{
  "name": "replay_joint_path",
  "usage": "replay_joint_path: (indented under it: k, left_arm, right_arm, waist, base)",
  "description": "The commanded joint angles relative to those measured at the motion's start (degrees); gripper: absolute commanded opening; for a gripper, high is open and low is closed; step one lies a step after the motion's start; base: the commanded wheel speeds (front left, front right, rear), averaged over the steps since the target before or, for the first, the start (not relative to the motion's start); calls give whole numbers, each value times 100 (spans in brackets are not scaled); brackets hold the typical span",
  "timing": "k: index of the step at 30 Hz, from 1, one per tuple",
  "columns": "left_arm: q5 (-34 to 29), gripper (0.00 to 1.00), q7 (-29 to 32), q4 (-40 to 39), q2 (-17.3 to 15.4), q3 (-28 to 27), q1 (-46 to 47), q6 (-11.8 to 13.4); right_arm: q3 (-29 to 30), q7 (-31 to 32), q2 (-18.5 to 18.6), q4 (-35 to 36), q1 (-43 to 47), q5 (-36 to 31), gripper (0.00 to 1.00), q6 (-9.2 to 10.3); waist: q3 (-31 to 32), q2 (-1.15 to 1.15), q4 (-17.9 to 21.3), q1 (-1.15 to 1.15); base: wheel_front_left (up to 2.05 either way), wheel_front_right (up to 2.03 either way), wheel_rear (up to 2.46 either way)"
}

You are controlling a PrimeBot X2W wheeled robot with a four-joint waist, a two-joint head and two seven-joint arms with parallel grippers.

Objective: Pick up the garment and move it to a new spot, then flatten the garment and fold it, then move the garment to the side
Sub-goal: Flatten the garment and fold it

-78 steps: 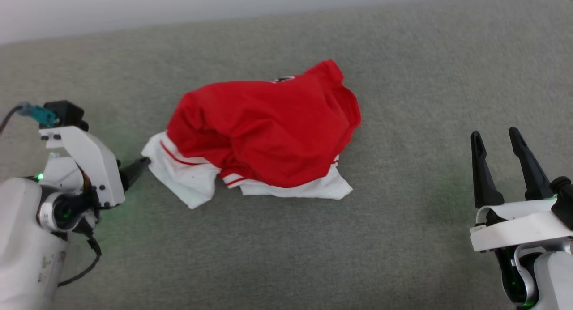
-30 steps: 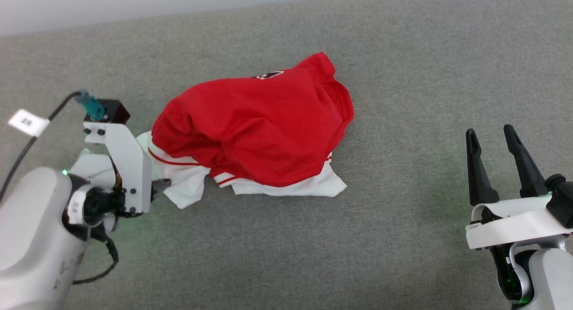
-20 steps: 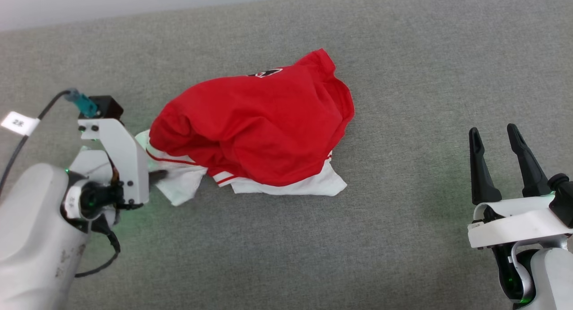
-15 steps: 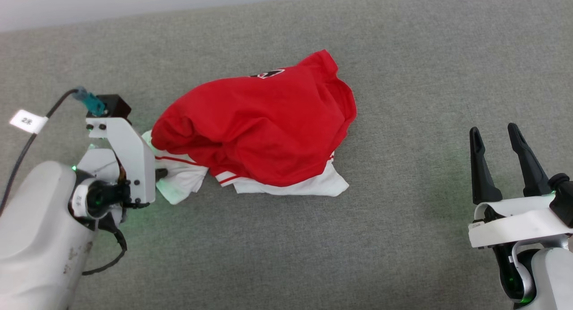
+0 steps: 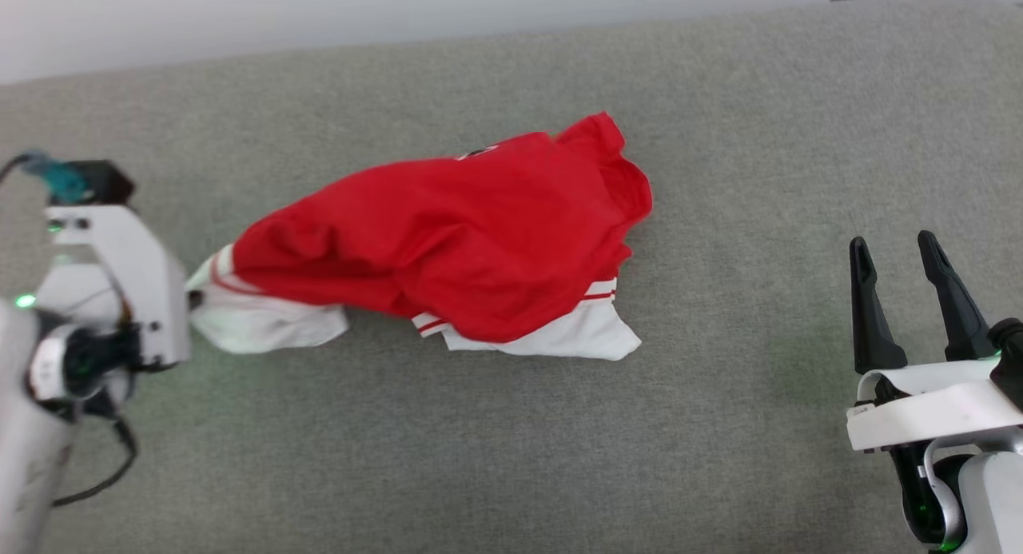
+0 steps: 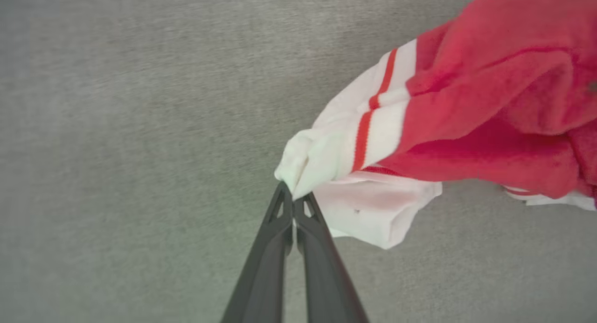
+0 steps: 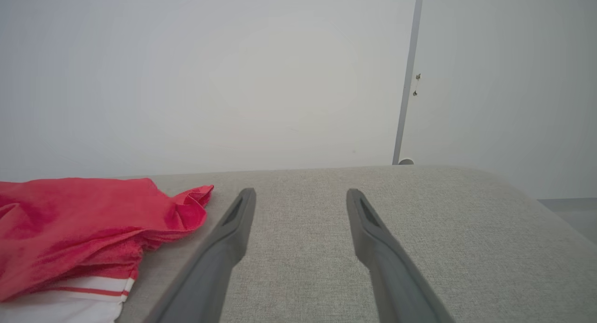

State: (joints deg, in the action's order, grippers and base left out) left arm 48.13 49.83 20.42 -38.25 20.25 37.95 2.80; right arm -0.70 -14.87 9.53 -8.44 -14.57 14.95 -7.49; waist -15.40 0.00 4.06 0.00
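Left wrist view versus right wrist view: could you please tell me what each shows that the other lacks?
Left wrist view: the left pincer shut on the white sleeve of the garment, its fabric bunched at the tips. Right wrist view: the right pincer open and holding nothing, with a pale wall behind. Shared: the red garment and the grey padded surface.

left hand (image 6: 293, 202) pinching garment (image 6: 466, 122) sleeve
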Motion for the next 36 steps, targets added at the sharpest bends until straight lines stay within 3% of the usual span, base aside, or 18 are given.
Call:
replay_joint_path:
  k: [1,8,12,22,24,25,26,27,36]
  left_arm:
    - [-63,0,0,-65,-110,-34,-129,58]
    - [-91,0,105,-452,-707,-259,-761,409]
    - [38,0,88,-560,-841,-384,-1192,567]
    - [302,0,-439,-306,-367,-395,-1805,455]
    - [336,35,-589,-216,-269,-402,-1829,379]
    - [344,44,-664,-192,-232,-405,-1841,341]
    - [331,76,-756,-177,-209,-419,-1833,313]
    - [316,100,-841,-166,-202,-431,-1833,263]
    - [146,100,-1760,-469,-144,-537,-1912,-41]
  right_arm:
    - [7,6,24,11,80,-38,100,0]
    - [-11,76,50,48,174,-22,100,0]
    - [-15,112,72,71,234,8,100,0]
    - [-113,223,103,97,347,67,100,-1]
    - [-155,267,120,106,375,52,100,0]
    - [-187,278,123,114,393,50,100,0]
    - [-201,294,129,120,411,51,100,0]
    - [-217,315,136,122,424,50,100,0]
    - [-524,561,241,109,589,231,100,-1]
  waist:
    - [97,0,-82,0]
    - [269,0,-177,0]
    - [331,0,-200,0]
    - [524,0,-237,0]
    - [595,0,-261,0]
    - [636,0,-271,0]
    - [676,0,-291,0]
    - [723,0,-314,0]
    - [1163,0,-608,0]
  base:
    - [0,0,0]
    - [0,0,0]
    - [0,0,0]
    - [0,0,0]
    - [0,0,0]
    - [0,0,0]
    - [0,0,0]
    - [0,0,0]
    - [0,0,0]
